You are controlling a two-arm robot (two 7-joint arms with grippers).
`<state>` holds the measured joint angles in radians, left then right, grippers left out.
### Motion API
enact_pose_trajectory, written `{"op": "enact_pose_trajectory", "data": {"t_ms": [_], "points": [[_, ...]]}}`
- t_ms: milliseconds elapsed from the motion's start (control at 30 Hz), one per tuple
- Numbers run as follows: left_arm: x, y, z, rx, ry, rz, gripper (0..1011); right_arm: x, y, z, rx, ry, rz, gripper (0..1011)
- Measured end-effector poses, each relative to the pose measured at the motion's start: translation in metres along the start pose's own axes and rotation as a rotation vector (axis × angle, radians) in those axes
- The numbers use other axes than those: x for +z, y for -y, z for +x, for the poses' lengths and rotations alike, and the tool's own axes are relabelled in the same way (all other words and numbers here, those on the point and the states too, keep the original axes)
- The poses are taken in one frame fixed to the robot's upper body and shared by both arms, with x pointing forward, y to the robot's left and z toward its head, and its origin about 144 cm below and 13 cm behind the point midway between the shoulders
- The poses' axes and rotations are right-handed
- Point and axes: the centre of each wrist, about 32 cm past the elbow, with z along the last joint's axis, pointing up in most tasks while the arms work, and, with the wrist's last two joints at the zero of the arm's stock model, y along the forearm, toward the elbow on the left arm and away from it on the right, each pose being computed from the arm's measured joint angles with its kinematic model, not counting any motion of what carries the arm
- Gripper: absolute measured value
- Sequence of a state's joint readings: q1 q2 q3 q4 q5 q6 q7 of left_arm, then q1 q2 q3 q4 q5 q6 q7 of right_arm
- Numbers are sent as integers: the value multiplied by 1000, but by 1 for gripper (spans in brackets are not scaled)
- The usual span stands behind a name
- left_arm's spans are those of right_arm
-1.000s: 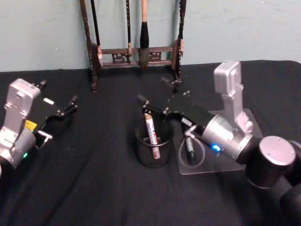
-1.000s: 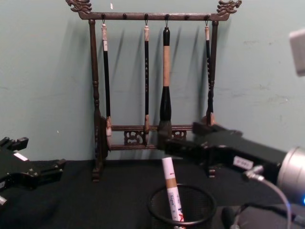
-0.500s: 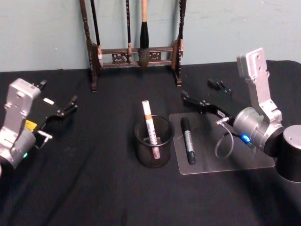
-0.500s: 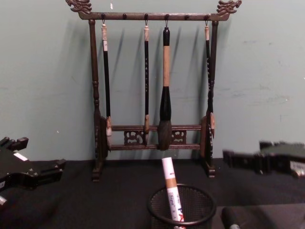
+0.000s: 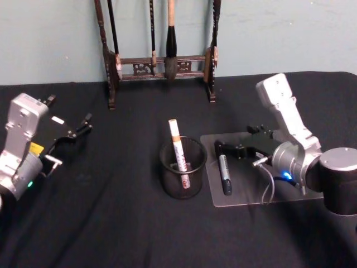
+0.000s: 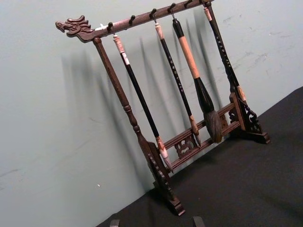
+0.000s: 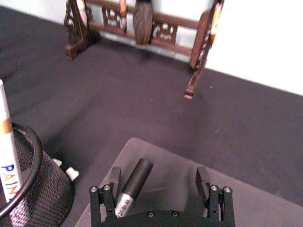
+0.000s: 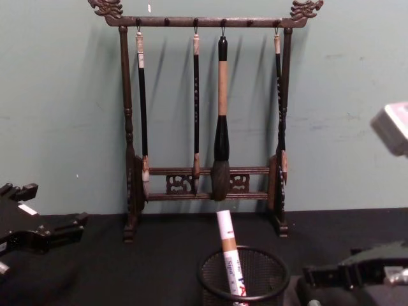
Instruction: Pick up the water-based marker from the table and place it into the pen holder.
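Jaws spread wide, the right gripper (image 7: 158, 176) sits low over the clear tray (image 5: 251, 192) to straddle the black marker (image 5: 223, 170) lying there, just beside the pen holder (image 5: 195, 177) where a white marker (image 5: 177, 146) already leans; the left gripper (image 6: 155, 221) waits parked at the far left, jaws apart

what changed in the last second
The right gripper pulled back from above the pen holder toward the robot's right, then came down open over the black marker on the clear tray. The white marker stayed standing in the pen holder; the left gripper stayed parked at left.
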<state>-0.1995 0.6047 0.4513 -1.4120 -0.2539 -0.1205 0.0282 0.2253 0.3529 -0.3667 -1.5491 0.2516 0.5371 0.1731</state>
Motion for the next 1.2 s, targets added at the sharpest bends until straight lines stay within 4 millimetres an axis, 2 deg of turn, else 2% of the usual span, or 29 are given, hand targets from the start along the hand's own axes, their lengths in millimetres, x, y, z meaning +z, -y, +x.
{"op": "enact_pose_trajectory", "data": {"t_ms": [600, 1200], "points": [[0, 0, 0, 0, 0, 0, 1001, 0, -16, -17, 26, 4, -78, 1002], [0, 0, 0, 0, 0, 0, 1002, -4, -22, -19, 42, 1, -101, 1003]]}}
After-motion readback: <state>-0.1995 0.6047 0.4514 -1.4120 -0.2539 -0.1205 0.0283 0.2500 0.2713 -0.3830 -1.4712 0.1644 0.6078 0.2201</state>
